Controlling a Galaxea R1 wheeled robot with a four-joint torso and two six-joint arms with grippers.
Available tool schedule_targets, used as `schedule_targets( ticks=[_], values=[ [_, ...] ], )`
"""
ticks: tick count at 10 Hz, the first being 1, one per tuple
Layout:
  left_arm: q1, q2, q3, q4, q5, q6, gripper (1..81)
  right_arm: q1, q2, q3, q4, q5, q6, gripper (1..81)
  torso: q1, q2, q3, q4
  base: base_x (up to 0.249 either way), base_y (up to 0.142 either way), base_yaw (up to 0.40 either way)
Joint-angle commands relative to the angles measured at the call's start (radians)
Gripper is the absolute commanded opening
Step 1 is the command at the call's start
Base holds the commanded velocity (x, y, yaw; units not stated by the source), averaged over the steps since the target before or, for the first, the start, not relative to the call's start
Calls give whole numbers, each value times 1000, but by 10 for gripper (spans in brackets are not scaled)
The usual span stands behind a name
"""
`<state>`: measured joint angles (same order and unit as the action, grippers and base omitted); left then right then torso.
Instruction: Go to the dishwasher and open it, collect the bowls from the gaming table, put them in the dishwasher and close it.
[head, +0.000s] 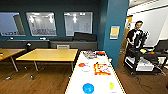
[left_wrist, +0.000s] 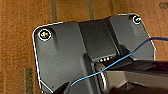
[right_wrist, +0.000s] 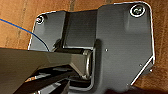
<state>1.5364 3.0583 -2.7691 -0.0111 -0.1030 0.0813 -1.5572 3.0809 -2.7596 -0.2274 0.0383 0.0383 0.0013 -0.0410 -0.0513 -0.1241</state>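
Glossy white counter (head: 82, 80) with a yellow rim, strewn with red and orange objects. A bright blue bowl (head: 88, 88) and a yellow bowl (head: 111, 85) are seen on it. Walls (head: 105, 15) painted deep teal, floor (head: 37, 82) brown wood.

A: What do the wrist views show of the arms?

B: On the left wrist, the dark mounting plate (left_wrist: 62, 52) faces the camera with round fittings at its corners, and a jointed bar (left_wrist: 130, 75) crosses in front of it. A thin blue cable (left_wrist: 120, 58) runs over the plate.

A: And the right wrist?

B: Much the same: a dark plate (right_wrist: 120, 42), a grey bar (right_wrist: 37, 62) coming in beside it. Both wrists hang above the wooden floor (left_wrist: 15, 37). The gripper fingers cannot be made out.
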Motion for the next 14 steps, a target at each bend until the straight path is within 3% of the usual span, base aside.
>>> schedule_targets(
  ticks=[1,14],
  values=[
    [-45,2,2,-6,51,2,811,45,3,5,2,-49,-1,811,0,0,0,0,0,0,0],
    [-45,1,3,-6,46,0,811,42,-2,-6,7,-55,2,811,-1,0,0,0,91,0,0]
  ],
)
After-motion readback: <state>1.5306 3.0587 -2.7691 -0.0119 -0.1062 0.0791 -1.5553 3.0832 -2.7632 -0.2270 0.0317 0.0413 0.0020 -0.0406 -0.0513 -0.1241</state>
